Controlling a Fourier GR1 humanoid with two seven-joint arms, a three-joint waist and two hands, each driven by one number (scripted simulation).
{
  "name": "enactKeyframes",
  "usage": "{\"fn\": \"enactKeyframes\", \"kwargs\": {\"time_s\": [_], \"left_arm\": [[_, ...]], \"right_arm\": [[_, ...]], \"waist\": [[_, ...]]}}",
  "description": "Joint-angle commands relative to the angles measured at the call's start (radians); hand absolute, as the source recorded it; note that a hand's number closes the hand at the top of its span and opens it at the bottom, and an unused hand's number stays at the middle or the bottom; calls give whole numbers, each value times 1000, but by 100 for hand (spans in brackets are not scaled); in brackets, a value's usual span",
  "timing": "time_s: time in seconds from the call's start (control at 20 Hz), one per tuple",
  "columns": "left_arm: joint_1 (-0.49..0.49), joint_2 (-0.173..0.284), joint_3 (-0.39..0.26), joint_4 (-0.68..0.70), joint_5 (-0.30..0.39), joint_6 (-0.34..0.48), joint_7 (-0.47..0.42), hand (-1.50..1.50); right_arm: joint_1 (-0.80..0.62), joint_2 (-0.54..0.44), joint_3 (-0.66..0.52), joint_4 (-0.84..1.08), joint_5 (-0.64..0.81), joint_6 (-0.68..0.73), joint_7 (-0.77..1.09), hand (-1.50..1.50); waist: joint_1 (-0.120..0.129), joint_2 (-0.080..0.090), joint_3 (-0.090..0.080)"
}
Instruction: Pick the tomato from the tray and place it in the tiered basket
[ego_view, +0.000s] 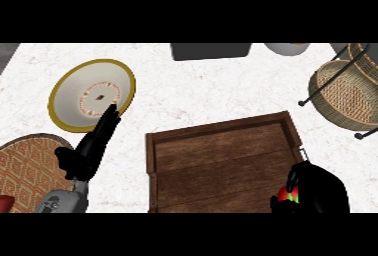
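A brown wooden tray (221, 160) lies on the white counter in the lower middle. At its lower right corner my right hand (319, 189) curls round a red tomato (288, 195) with a green top, hiding most of it. The wicker tiered basket (345, 92) with its black wire frame stands at the right edge, beyond the tray. My left hand (92, 147) rests left of the tray, fingers straight and pointing toward a plate, holding nothing.
A cream plate with a yellow rim (92, 95) lies at the upper left. A round woven mat (29, 172) shows at the lower left. A dark box (210, 51) and a pale round vessel (286, 48) stand along the back edge.
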Motion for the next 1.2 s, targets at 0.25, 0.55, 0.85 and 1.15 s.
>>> {"fn": "enactKeyframes", "kwargs": {"time_s": [0.25, 0.55, 0.85, 1.15], "left_arm": [[60, 3, 27, -9, 14, 19, -8, 0], [31, 28, 37, -31, 11, 11, 5, 0], [14, -14, -24, -20, -27, 6, 2, 0], [-43, -35, -39, -8, -33, -17, 46, 0]], "right_arm": [[103, -230, -545, -66, -333, -153, -257, 150], [64, -339, -866, -44, -650, -152, -508, 150], [4, -540, -1180, 198, -972, 59, -681, 150], [-237, -761, -1176, 474, -1020, 143, -580, 150]], "waist": [[-62, -21, 7], [-27, -16, 3], [34, 0, -3], [90, 11, -4]]}}
